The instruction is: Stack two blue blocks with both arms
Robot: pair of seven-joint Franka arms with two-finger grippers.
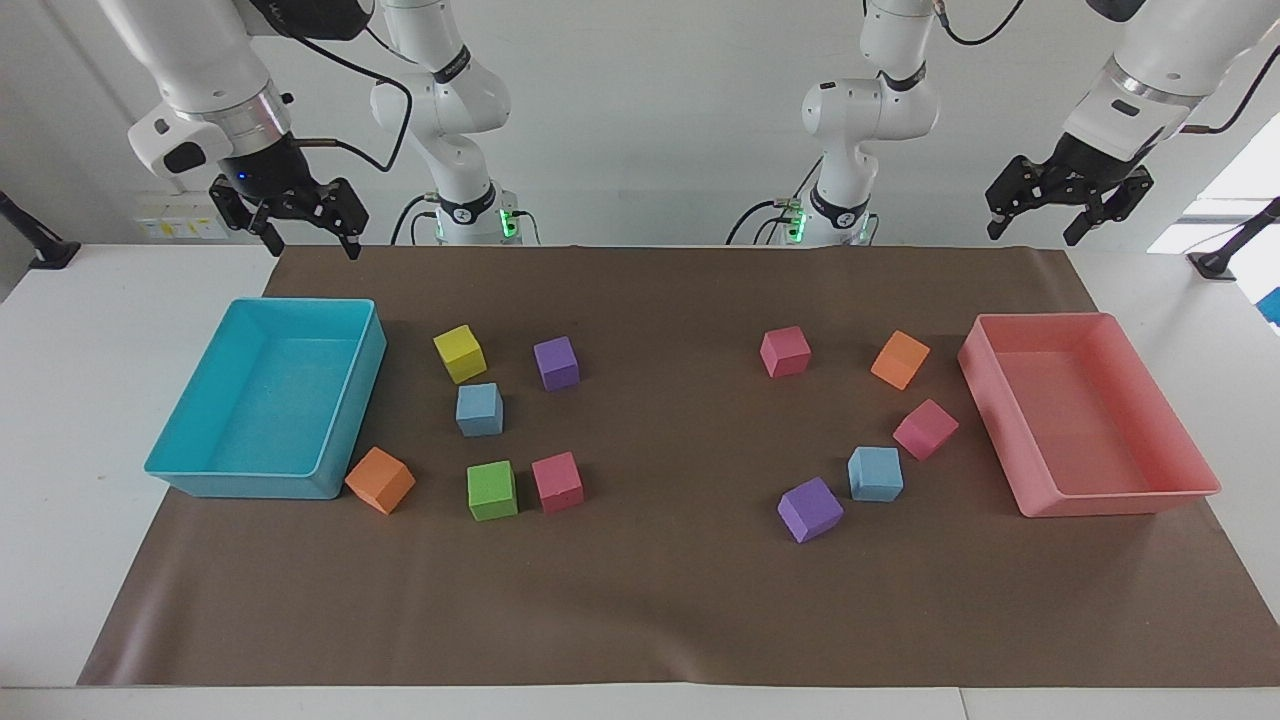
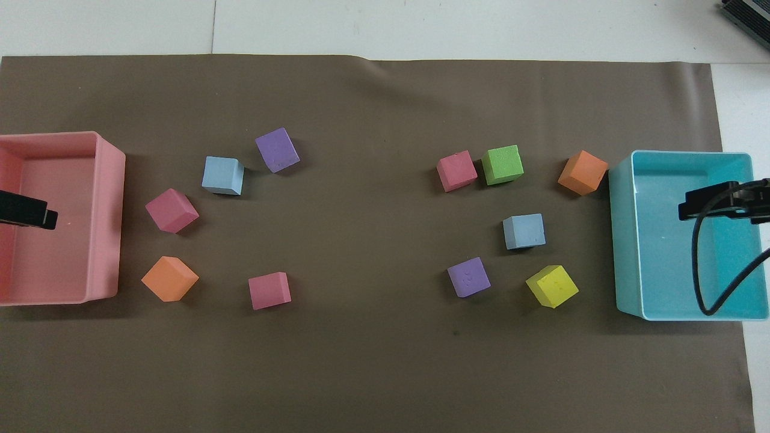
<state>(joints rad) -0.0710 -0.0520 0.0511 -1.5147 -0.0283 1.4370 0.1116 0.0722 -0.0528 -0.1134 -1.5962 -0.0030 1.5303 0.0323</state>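
One blue block [image 1: 479,409] [image 2: 524,231] rests on the brown mat toward the right arm's end, among yellow, purple, green and pink cubes. The other blue block [image 1: 875,473] [image 2: 223,175] sits toward the left arm's end, beside a purple cube [image 1: 810,509] and a pink cube [image 1: 925,429]. My right gripper [image 1: 312,248] [image 2: 716,203] hangs high and open, holding nothing, over the turquoise tray's end of the table. My left gripper [image 1: 1032,235] [image 2: 30,211] hangs high, open and holding nothing, over the pink tray's end. Both arms wait well above the blocks.
A turquoise tray [image 1: 165,455] stands at the right arm's end and a pink tray [image 1: 1195,480] at the left arm's end. Other cubes lie scattered: orange [image 1: 380,480], yellow [image 1: 460,353], purple [image 1: 556,362], purple, green [image 1: 492,490], pink [image 1: 557,482], pink [image 1: 785,351], pink, orange [image 1: 900,359].
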